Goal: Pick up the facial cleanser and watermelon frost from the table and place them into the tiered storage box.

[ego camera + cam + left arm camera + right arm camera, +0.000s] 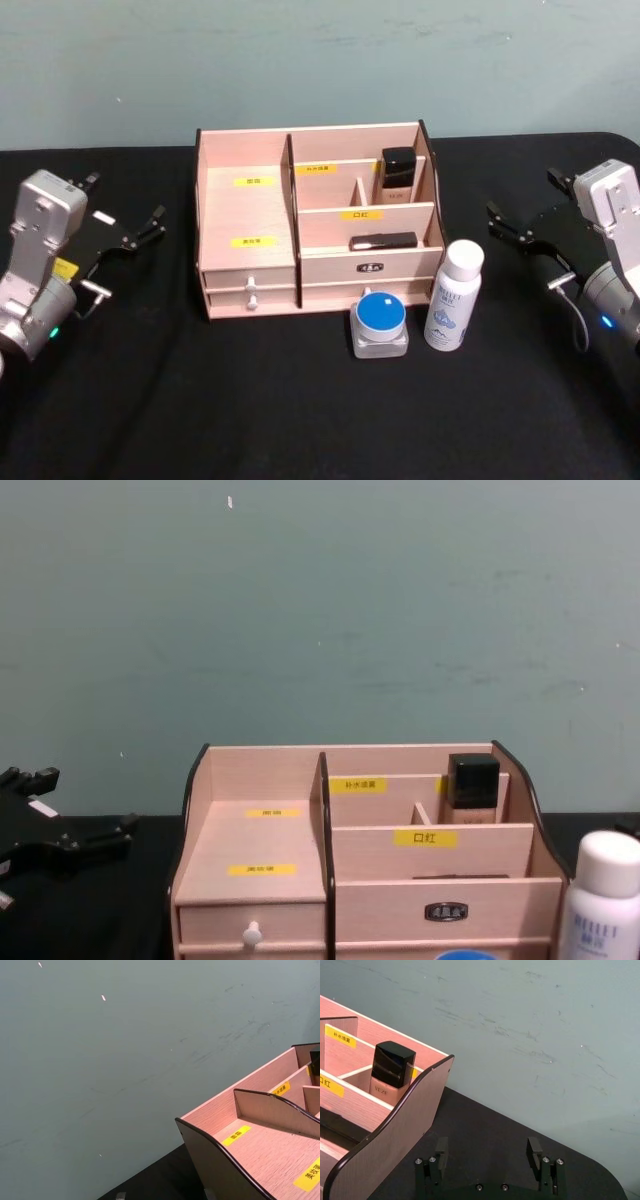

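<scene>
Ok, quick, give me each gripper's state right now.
Left gripper: open, empty, left of the tiered storage box.
Right gripper: open, empty, on the box's right side.

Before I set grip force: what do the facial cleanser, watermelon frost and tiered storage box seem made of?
Facial cleanser: smooth white plastic, likely, faint sheen. Watermelon frost: clear body, plastic or glass, unclear; matte blue lid. Tiered storage box: pale board showing wood grain, dark edge trim.
</scene>
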{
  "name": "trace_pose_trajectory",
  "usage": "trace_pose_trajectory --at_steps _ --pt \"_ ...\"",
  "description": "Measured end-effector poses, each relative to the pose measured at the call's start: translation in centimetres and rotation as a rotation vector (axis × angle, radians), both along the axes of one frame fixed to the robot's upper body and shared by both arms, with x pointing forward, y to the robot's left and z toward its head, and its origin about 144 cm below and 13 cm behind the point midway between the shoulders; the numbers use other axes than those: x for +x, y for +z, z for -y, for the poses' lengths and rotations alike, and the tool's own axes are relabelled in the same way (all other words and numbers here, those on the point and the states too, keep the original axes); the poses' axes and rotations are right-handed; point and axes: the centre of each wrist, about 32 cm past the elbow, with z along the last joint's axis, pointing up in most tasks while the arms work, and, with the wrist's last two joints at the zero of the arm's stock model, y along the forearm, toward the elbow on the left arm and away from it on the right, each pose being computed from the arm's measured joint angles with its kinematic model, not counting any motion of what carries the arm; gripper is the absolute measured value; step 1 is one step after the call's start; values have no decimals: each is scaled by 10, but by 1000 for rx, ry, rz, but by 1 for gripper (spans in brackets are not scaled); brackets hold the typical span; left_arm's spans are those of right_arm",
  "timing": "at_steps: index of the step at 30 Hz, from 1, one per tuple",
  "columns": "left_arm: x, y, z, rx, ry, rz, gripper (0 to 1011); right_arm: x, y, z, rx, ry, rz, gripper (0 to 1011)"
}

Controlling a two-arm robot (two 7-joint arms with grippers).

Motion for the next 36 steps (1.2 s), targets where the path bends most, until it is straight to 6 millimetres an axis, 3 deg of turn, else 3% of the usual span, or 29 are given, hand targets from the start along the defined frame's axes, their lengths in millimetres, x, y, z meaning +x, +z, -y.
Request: trace_pose_trajectory --at_steps 36 --pt "0 0 0 0 0 0 1010 0 0 0 0 0 0 1002"
